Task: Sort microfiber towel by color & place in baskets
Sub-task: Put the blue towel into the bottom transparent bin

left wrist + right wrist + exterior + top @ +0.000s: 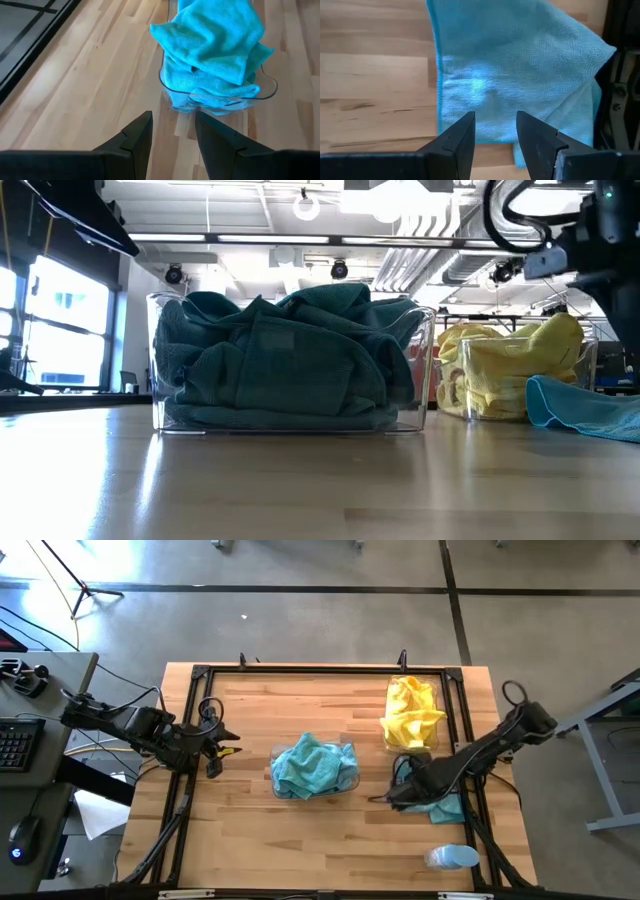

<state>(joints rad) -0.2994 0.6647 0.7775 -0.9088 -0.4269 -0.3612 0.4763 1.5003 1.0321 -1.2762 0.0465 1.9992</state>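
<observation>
We see a loose teal towel point(520, 75) lying flat on the table near its right edge, long axis unclear. The right gripper point(495, 135) hangs over it, fingers parted, holding nothing. The left gripper point(172, 135) waits near the left edge, parted, empty, facing the centre basket point(350, 780), stuffed with teal towels point(312, 765). The far basket point(585, 360) holds yellow towels point(411, 712).

Overhead view straight down, low view level across the table point(250, 840), both sharing the teal-filled basket point(290, 365).
</observation>
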